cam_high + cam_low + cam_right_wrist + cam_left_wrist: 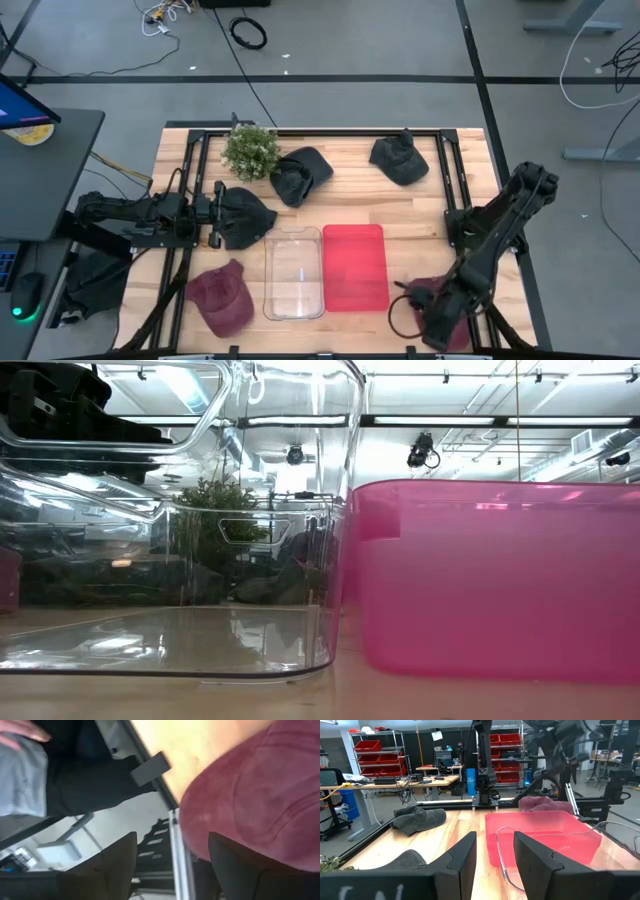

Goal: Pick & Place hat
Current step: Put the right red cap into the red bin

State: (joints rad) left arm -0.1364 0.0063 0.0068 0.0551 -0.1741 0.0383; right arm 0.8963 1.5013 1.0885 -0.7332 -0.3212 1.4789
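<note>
Hats lie scattered across the wooden worktop (420,205) as the right arm moves and the left holds still. A maroon hat (440,300) sits at the worktop's near right corner, close to the edge, with the right gripper (425,325) low over it. In the right wrist view the fabric (260,800) lies ahead of the right one of two parted fingers (117,865), nothing between them, so we read those jaws as open and empty. We judge the chief risk to be here: the hat lies so close to the edge that a glancing push could slide it off the worktop, or the jaws could pinch only a fold of cloth that slips during the lift.

At the left side, the left gripper (215,215) is held well above a black hat (245,215). Its wrist view shows fingers (462,857) spread apart, with dark fabric low beside them; none is caught. A clear bin (294,272) and a red bin (354,266) stand side by side at centre. A floppy hat could drape over a bin wall instead of dropping in.

Farther back lie two dark hats (300,173) (398,158), a second maroon hat (222,298) near the front left, and a small plant (250,150).
</note>
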